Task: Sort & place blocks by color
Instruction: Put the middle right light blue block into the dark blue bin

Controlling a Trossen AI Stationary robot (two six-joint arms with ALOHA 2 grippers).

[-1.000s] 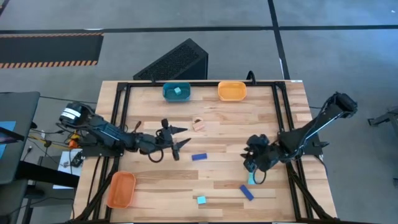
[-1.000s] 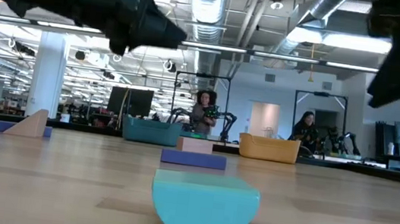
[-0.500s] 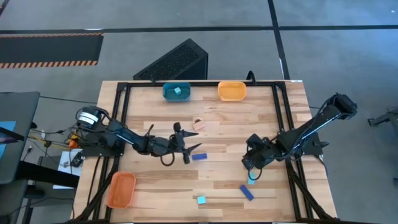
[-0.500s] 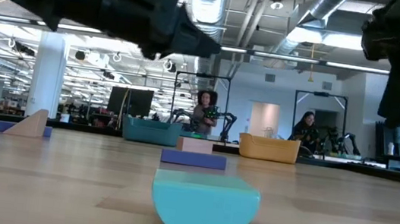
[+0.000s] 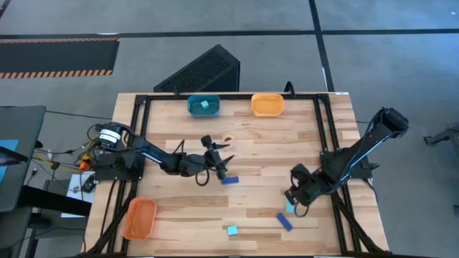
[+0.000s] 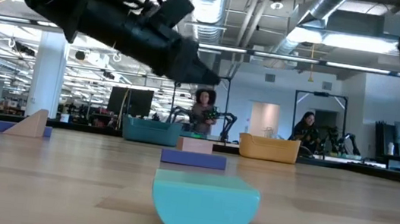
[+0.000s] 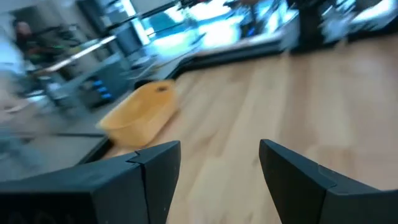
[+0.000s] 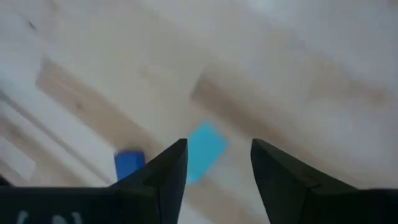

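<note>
My left gripper point(image 5: 222, 162) is open and hangs well above the table's middle and a dark blue oblong block point(image 5: 229, 180) that lies flat. My right gripper point(image 5: 293, 196) is open over a light cyan block point(image 8: 203, 149) lying flat at the table's right; in the right wrist view the block shows between its fingers, untouched. A second dark blue block point(image 5: 285, 221) and a cyan half-round block point(image 5: 232, 231) lie near the near edge. The low view shows a tan block point(image 6: 196, 146) behind the blue one point(image 6: 194, 159). One cyan block point(image 5: 206, 104) sits in the teal tray.
A teal tray point(image 5: 193, 107) and an orange tray point(image 5: 267, 106) stand at the far edge, and another orange tray point(image 5: 140, 218) at the near left corner. A black frame rims the table. A tan wedge point(image 6: 30, 123) shows at the left of the low view. People stand in the room beyond.
My left gripper has swung toward the table's right and come down a little, still well above the dark blue block in the middle, staying open. My right gripper has shifted a little toward the near edge, over the cyan block. No block has moved.
</note>
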